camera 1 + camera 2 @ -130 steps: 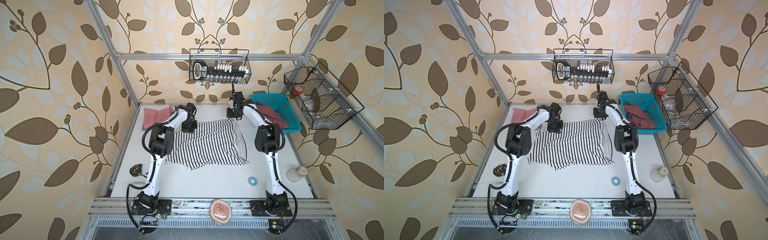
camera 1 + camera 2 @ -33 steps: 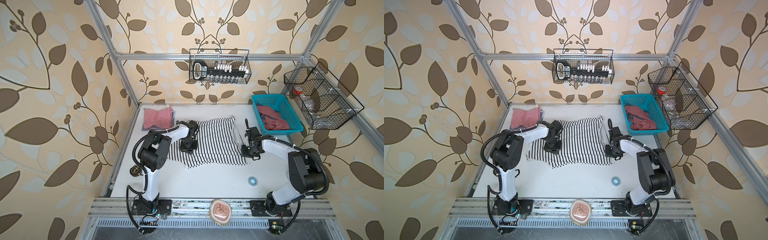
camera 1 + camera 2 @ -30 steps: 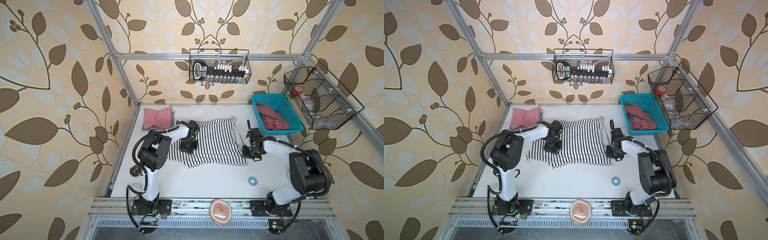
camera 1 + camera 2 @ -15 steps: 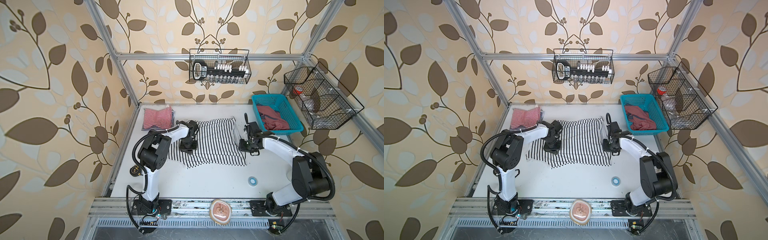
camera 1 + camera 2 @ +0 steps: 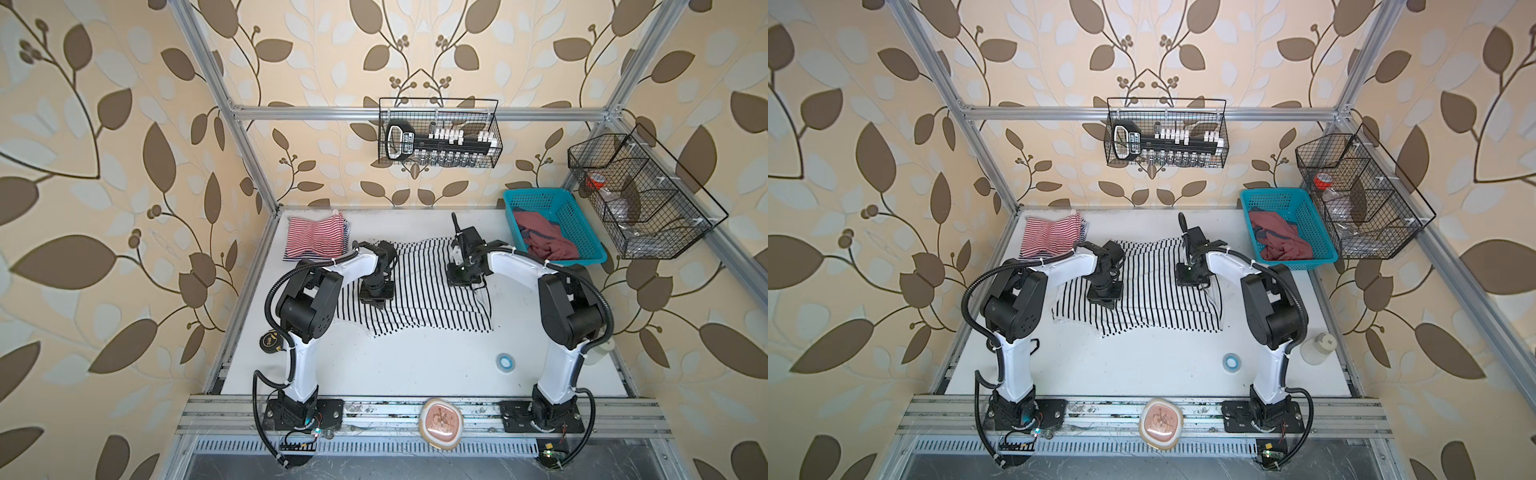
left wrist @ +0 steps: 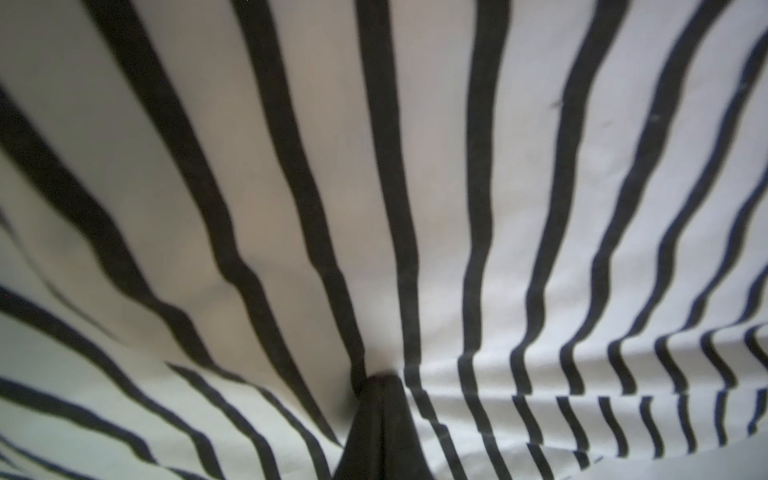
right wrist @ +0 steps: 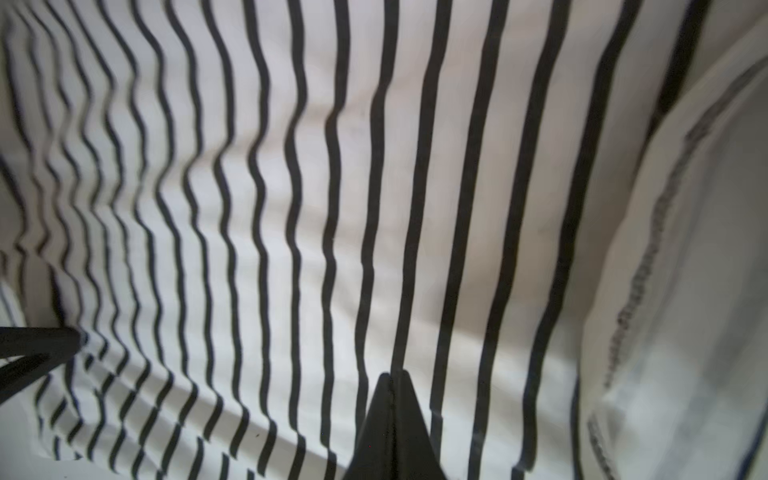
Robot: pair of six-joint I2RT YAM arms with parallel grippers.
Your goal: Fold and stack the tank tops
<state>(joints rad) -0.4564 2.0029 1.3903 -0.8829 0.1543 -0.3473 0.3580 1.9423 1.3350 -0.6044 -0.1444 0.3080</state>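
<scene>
Right gripper [image 5: 461, 277] is now sitting further in over the black-and-white striped tank top [image 5: 419, 299], off the right hem where it was a second ago; left gripper [image 5: 377, 300] isn't shifting. Both jaw pairs are closed narrow, only the left pinching a tuck of that top: stripes are puckering into the tips in the left wrist view, not the right. I'm reading this as still straightening the spread-out top, with its right side staying put. The next move is calling for both pinches travelling together, low and level, or the cloth is going to skew or slip out

Near to far:
- tan disc [image 5: 441, 422] is sitting on the front rail, off the desk [image 5: 415, 365]
- blue tape roll [image 5: 505, 362] is lying near the front right corner, well apart from the cloth
- tape measure [image 5: 270, 341] is lying at the left edge, white bottle [image 5: 1318, 348] at the right edge
- striped top is lying across the middle, towards the far edge
- red-and-white striped tank top [image 5: 318, 241] is sitting folded in the far left corner, likely the stack spot
- dusty red tank top [image 5: 548, 243] is waiting crumpled in the teal basket [image 5: 538, 193] at the far right corner

Nothing is blocking the fold path; the left forearm is hanging over the cloth's left side and could be dragging it
</scene>
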